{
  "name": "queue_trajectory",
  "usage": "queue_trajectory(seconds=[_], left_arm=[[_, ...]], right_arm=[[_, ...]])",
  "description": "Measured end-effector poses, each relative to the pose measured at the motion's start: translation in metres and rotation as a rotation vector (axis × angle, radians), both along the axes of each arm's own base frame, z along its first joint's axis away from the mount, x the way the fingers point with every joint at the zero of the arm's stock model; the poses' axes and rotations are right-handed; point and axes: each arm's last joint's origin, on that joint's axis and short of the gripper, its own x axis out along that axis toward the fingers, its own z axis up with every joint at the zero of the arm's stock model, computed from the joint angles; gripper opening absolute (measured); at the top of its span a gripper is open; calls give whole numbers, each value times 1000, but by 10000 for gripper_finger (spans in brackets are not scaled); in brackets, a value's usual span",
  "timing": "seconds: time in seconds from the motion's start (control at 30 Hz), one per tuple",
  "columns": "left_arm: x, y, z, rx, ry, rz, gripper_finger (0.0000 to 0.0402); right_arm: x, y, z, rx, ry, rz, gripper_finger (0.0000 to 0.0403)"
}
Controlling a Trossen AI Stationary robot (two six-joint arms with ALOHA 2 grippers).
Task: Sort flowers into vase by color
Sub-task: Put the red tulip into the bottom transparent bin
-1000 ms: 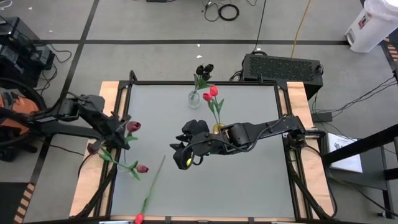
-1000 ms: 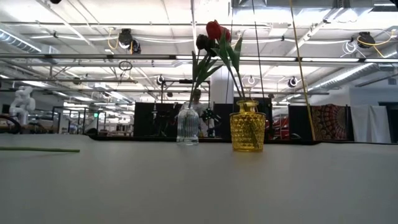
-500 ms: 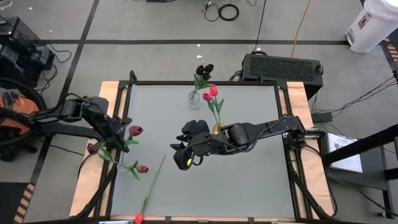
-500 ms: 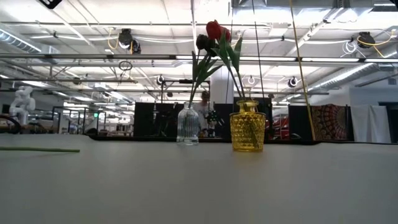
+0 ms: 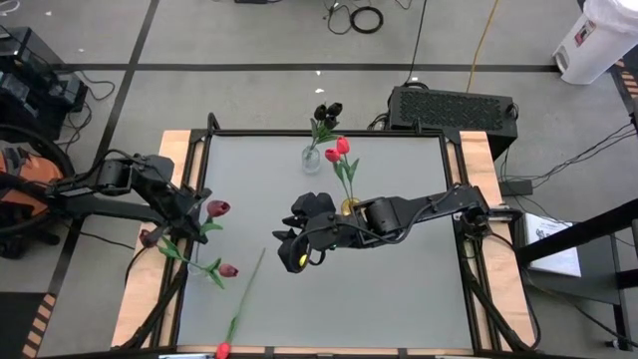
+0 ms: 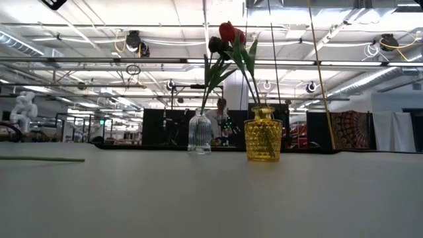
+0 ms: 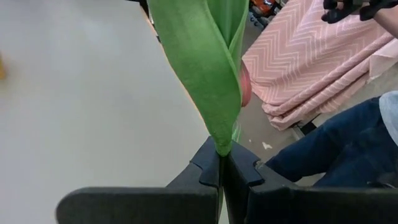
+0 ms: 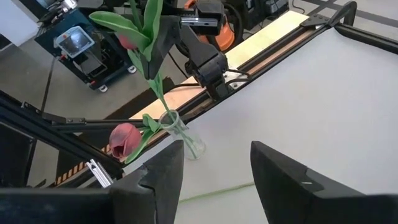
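Observation:
My left gripper (image 5: 191,214) (image 7: 221,163), at the table's left edge, is shut on a flower with a dark red head (image 5: 216,208) and broad green leaves (image 7: 199,62). In the right wrist view its stem (image 8: 158,93) runs down to the mouth of a small clear vase (image 8: 183,142), where a maroon tulip (image 8: 124,140) droops over the rim. My right gripper (image 5: 295,249) (image 8: 214,180) hangs open above the table's middle with nothing between its fingers. Black tulips stand in a clear vase (image 5: 312,158) (image 6: 199,134), red ones in a yellow vase (image 5: 348,205) (image 6: 262,135). One red tulip (image 5: 239,304) lies on the table. My left gripper pinches the flower between its two shut fingers at the base of a green leaf (image 7: 219,148), partway up the stem. The leaf and the head rise beyond the fingertips, clear of the table. The stem under the leaf is hidden by the fingers.
More maroon heads (image 5: 150,237) (image 5: 227,269) lean out beside the left arm, near the table's left edge. The loose tulip's stem (image 6: 39,158) reaches to the near edge. A person's leg (image 7: 336,149) and pink cloth (image 7: 298,68) show beyond the table's left side.

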Motion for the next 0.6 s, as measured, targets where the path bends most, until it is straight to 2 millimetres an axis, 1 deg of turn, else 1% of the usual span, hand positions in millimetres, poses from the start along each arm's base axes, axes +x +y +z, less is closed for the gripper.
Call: queue_trajectory(seconds=[0.3, 0.5, 0.6], left_arm=[[2, 2, -2, 21, 21, 62, 2], [3, 0, -11, -32, 59, -9, 2], [4, 0, -12, -22, 57, -7, 2]], right_arm=[[0, 0, 0, 2, -1, 0, 177], [0, 0, 0, 1, 0, 0, 177], [0, 0, 0, -3, 1, 2, 177]])
